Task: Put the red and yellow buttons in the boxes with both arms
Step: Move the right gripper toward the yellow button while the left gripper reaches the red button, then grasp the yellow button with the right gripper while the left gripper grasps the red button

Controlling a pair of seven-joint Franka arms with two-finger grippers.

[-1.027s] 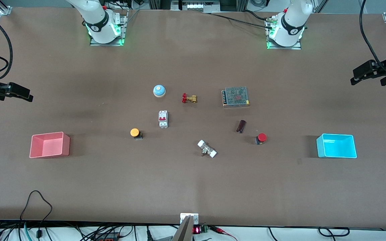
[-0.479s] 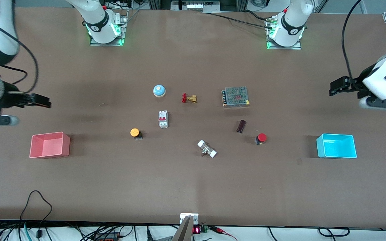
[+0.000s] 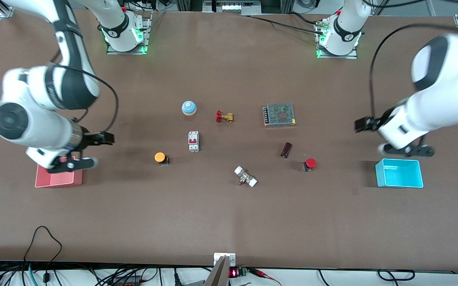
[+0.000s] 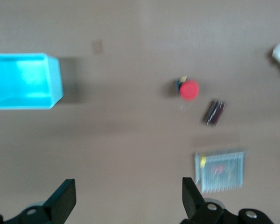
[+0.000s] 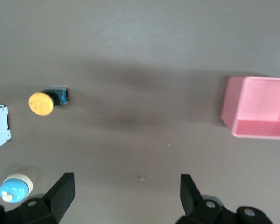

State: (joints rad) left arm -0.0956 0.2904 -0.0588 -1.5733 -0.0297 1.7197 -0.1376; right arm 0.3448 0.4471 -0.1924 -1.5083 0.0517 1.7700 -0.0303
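Left claw [image 4: 126,198] wide over desk [image 3: 229,222] near cyan box [image 3: 399,173]; right claw [image 5: 126,196] wide near pink box [image 3: 56,179]. You risk clipping the capacitor [image 3: 286,149] beside red button [image 3: 310,163].

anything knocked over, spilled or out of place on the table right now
Nothing stands out. The red button and yellow button sit on the table, outside the empty cyan box and pink box. Both the left end effector and right end effector are open.

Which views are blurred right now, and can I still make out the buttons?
Left wrist view: smeared by motion, yet the red button and cyan box read clearly. Right wrist view: sharper, the yellow button crisp. Front view: table sharp, only the arms slightly blurred.
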